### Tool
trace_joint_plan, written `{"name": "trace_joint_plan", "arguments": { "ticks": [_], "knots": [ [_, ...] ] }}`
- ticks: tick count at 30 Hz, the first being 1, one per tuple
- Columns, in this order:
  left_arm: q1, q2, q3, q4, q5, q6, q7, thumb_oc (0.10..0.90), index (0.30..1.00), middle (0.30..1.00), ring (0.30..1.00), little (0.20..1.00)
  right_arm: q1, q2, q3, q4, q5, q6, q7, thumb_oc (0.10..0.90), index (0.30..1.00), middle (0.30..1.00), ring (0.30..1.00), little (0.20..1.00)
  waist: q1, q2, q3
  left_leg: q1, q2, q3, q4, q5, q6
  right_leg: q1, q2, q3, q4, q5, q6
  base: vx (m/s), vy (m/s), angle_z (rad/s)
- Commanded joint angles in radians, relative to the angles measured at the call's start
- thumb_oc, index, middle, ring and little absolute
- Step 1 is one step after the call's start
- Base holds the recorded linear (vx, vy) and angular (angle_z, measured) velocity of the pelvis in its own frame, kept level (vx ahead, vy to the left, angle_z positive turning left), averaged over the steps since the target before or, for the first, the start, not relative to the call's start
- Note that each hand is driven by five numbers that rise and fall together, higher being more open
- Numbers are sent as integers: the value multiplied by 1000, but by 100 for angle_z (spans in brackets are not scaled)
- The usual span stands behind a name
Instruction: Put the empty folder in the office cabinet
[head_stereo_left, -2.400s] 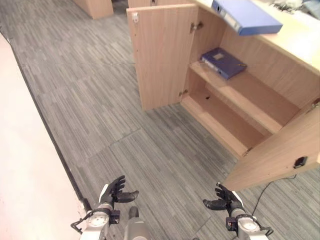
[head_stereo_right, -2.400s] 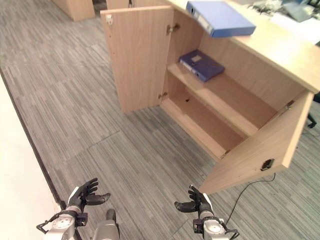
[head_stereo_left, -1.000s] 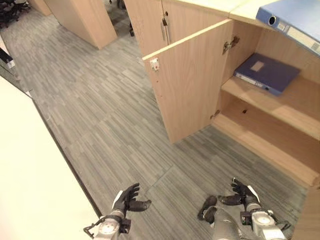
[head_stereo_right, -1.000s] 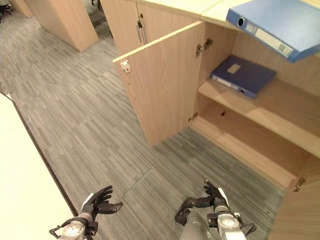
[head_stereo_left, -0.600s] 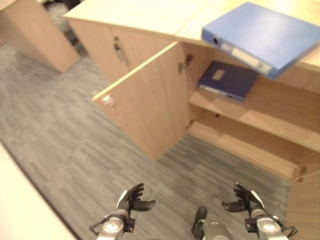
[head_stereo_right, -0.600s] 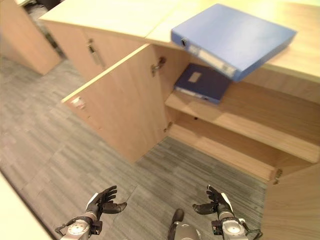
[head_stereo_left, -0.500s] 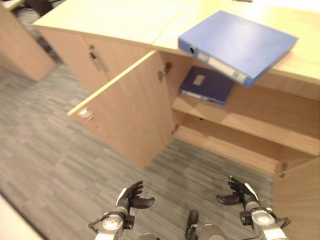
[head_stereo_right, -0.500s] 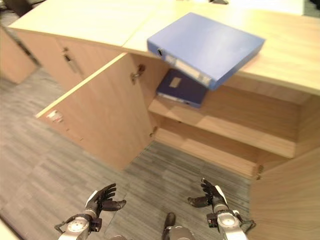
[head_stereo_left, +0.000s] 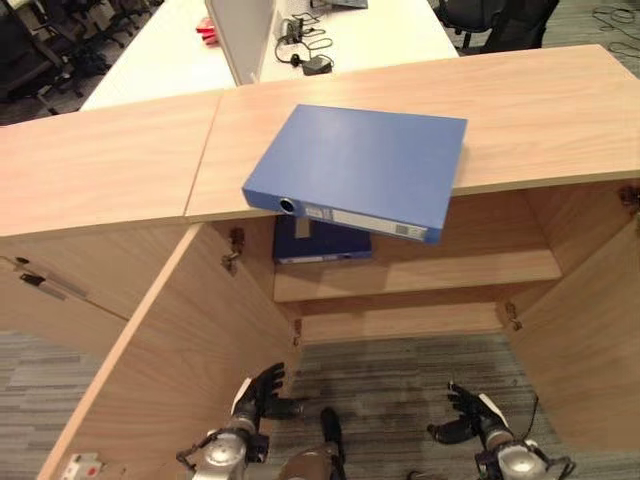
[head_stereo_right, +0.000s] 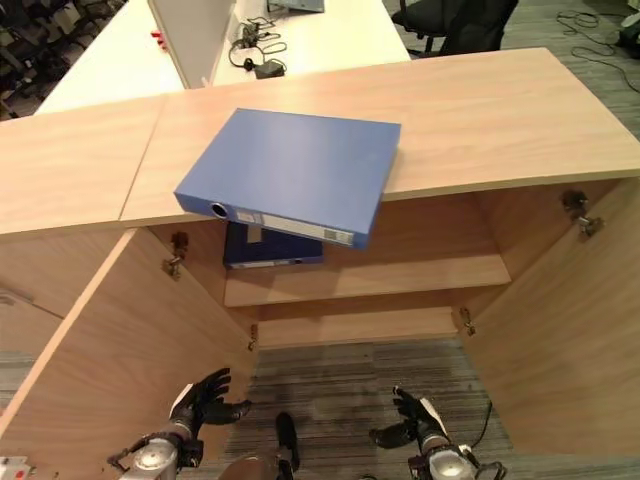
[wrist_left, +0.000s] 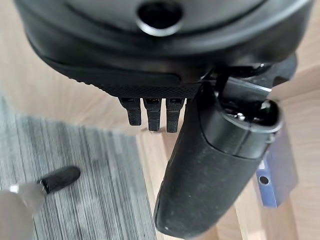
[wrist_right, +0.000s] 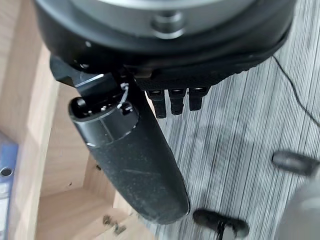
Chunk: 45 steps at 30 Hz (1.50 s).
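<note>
Both hands are hanging low over the floor, empty, fingers relaxed and spread: the left hand (head_stereo_left: 262, 392) near the open cabinet door (head_stereo_left: 170, 370), the right hand (head_stereo_left: 470, 415) opposite. The blue folder (head_stereo_left: 360, 170) is lying on the counter (head_stereo_left: 540, 110), overhanging the office cabinet (head_stereo_left: 420, 275).

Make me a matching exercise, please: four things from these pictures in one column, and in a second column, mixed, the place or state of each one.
Things:
1. light blue folder
2. dark blue folder
3. left hand
4. left cabinet door

Places or states:
A. lying on the shelf inside the cabinet
B. swung open
C. on the cabinet top, one corner sticking out over the edge
D. low above the floor, fingers loose, holding nothing

Pairs: 1-C, 2-A, 3-D, 4-B
</note>
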Motion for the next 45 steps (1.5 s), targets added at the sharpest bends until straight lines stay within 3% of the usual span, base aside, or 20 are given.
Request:
{"name": "trace_joint_plan", "arguments": {
  "ticks": [1,6,8,9,11,12,14,16,17,18,19,20,22,26,30,35,37,39,43,45],
  "knots": [
    [-25,18,-5,-49,-12,-52,6,800,900,900,900,900,-88,-51,-30,-78,1,-47,-18,800,900,900,900,900,28,-1,13,4,51,-51,131,-111,-14,-17,95,-84,-163,94,-14,114,66,-95],
    [-31,41,-6,-58,3,-48,5,800,900,900,900,900,-103,-29,-22,-76,-5,-45,-18,800,900,900,900,900,34,-9,-18,45,23,-47,62,-148,28,-33,84,-77,-137,76,10,138,158,-15],
    [-32,66,-2,-71,5,-38,1,800,900,900,900,900,-137,-5,-4,-78,-16,-45,-14,800,900,900,900,900,49,-19,-9,68,31,-36,17,-159,52,-136,97,-95,35,66,41,19,125,-24],
    [-36,80,5,-80,3,-37,5,800,900,900,900,900,-161,6,7,-78,-19,-46,-16,800,900,900,900,900,66,-22,0,69,45,-19,3,-154,58,-205,98,-136,141,76,80,-81,18,-62],
    [-40,93,8,-84,-2,-35,2,800,900,900,900,900,-170,17,16,-77,-17,-47,-9,800,900,900,900,900,50,-12,4,72,66,-17,-25,-145,62,-297,97,-163,276,100,169,-41,34,-73],
    [-38,97,11,-78,6,-33,6,800,900,900,900,900,-174,22,17,-76,-21,-45,-6,800,900,900,900,900,48,-9,9,82,71,-11,-32,-148,63,-325,75,-164,331,119,181,35,50,-23],
    [-43,101,24,-66,8,-32,13,800,900,900,900,900,-181,39,22,-75,-25,-42,-10,800,900,900,900,900,65,-1,4,84,83,1,-37,-150,53,-302,-8,-222,247,106,147,81,-51,-9],
    [-52,104,38,-54,3,-33,18,800,900,900,900,900,-175,43,24,-78,-25,-39,-10,800,900,900,900,900,79,-6,-4,78,97,0,-37,-157,37,-267,-88,-254,77,145,114,87,-160,-26],
    [-51,104,38,-54,3,-33,18,800,900,900,900,900,-174,43,24,-79,-26,-39,-10,800,900,900,900,900,77,-5,-1,83,97,-2,-37,-159,37,-258,-88,-257,71,145,115,34,-62,-13],
    [-51,104,38,-54,3,-33,18,800,900,900,900,900,-174,43,24,-79,-26,-39,-10,800,900,900,900,900,77,-5,-1,83,97,-2,-37,-159,37,-258,-88,-257,71,145,115,255,-301,-3],
    [-71,89,56,7,-8,-36,41,800,900,900,900,900,-172,38,25,-81,-34,-34,-20,800,900,900,900,900,74,-21,-10,104,112,-13,-37,-181,16,-306,-136,-187,-81,227,119,285,-339,-5],
    [-72,88,58,8,-10,-39,42,800,900,900,900,900,-168,40,25,-81,-37,-30,-19,800,900,900,900,900,68,-25,-11,110,114,-12,-37,-182,14,-320,-140,-166,-85,241,130,368,-443,-15],
    [-76,77,59,30,-15,-46,45,800,900,900,900,900,-161,41,21,-69,-29,-28,-15,800,900,900,900,900,60,-45,-14,117,101,-28,-37,-178,5,-302,-140,-133,-120,264,143,213,-273,-3],
    [-80,58,56,49,-30,-48,49,800,900,900,900,900,-147,18,12,-69,-29,-28,-12,800,900,900,900,900,46,-36,-27,118,114,-74,-37,-168,-19,-274,-124,-128,-143,268,133,175,-291,13],
    [-85,32,33,51,-38,-50,37,800,900,900,900,900,-126,-38,-7,-61,-16,-31,-7,800,900,900,900,900,25,-21,-36,93,182,-100,31,-133,-65,-204,-61,-186,-163,207,90,112,-358,45],
    [-83,28,15,28,-20,-40,21,800,900,900,900,900,-110,-54,-30,-35,-2,-32,-12,800,900,900,900,900,11,-16,-31,84,245,-31,89,-62,-81,-141,-17,-240,-163,146,50,65,-233,55],
    [-74,33,9,9,-11,-32,12,800,900,900,900,900,-94,-54,-43,-30,13,-32,-13,800,900,900,900,900,-4,-19,-22,84,273,52,148,-45,-78,-99,6,-270,-163,115,22,81,-240,53],
    [-73,33,9,11,-11,-29,6,800,900,900,900,900,-91,-50,-45,-27,21,-29,-14,800,900,900,900,900,-3,-26,-19,72,263,75,196,-70,-85,-69,10,-284,-163,88,19,74,-150,63],
    [-71,40,6,4,3,-23,0,800,900,900,900,900,-96,-42,-36,-22,7,-24,-16,800,900,900,900,900,25,-48,-14,17,168,72,179,-138,-50,-61,20,-309,-163,98,16,8,-64,16],
    [-49,53,21,-24,3,-22,-5,800,900,900,900,900,-105,-24,-13,-26,0,-22,-8,800,900,900,900,900,52,-61,-21,30,153,74,134,-117,-35,-57,37,-314,-163,119,16,15,6,13]
  ]
}}
